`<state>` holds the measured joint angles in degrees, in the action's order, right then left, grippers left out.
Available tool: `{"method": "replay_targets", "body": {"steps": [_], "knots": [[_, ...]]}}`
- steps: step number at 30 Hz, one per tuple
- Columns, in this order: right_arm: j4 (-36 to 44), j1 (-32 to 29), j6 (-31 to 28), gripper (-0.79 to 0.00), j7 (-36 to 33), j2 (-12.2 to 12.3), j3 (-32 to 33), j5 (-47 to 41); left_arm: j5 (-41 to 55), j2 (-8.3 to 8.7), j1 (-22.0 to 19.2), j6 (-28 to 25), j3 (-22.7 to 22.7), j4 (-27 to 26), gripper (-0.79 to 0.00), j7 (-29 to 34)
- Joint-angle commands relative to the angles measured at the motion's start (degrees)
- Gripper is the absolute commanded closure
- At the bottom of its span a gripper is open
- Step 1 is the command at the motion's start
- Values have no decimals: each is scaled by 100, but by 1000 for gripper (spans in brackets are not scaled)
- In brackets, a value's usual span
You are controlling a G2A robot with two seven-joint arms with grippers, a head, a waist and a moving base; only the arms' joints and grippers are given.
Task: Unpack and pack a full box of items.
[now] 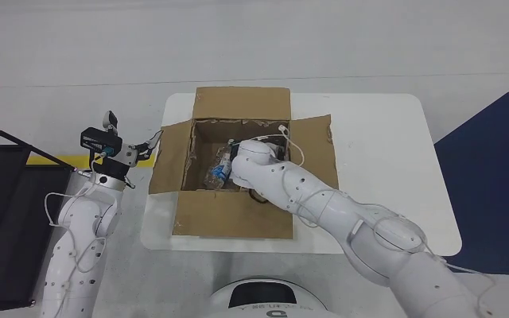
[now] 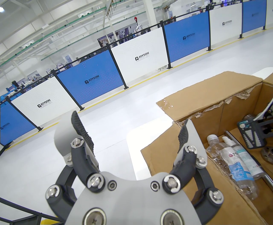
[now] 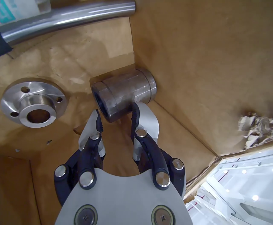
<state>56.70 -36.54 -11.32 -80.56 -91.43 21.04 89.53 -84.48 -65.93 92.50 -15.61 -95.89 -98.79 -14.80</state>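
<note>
An open cardboard box (image 1: 238, 103) stands on the white table (image 1: 382, 159). My right arm (image 1: 258, 159) goes down into it. On the box floor a dark metal cylinder (image 3: 123, 91) lies against a side wall. My right gripper (image 3: 116, 113) is open, its fingertips on either side of the cylinder's near end. Beside it lie a steel flange (image 3: 34, 104) and a steel tube (image 3: 70, 16). A clear water bottle (image 2: 215, 149) and a spray bottle (image 2: 234, 168) lie along the box's left wall. My left gripper (image 2: 131, 119) is open and empty, outside the box's left flap.
The box's side flaps (image 1: 318, 143) are spread out over the table. Torn paper tape (image 3: 256, 127) hangs at a box corner. A black frame (image 1: 16, 207) stands on the floor left of the table. Bare tabletop lies right of the box.
</note>
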Motion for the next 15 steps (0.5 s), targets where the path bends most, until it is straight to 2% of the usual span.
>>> {"method": "replay_targets", "body": {"steps": [1, 4, 10, 15], "knots": [[-38, -2, 65, -271, 48, -28, -3, 126, 0, 0, 0, 0, 0, 0, -785, 0], [-45, -14, 443, -203, 193, -64, -54, 641, 0, 0, 0, 0, 0, 0, -785, 0], [52, -191, 759, -200, 286, -88, -5, 1193, 0, 0, 0, 0, 0, 0, -785, 0], [110, -373, 760, -212, 401, -58, 161, 1401, 0, 0, 0, 0, 0, 0, -785, 0]]}}
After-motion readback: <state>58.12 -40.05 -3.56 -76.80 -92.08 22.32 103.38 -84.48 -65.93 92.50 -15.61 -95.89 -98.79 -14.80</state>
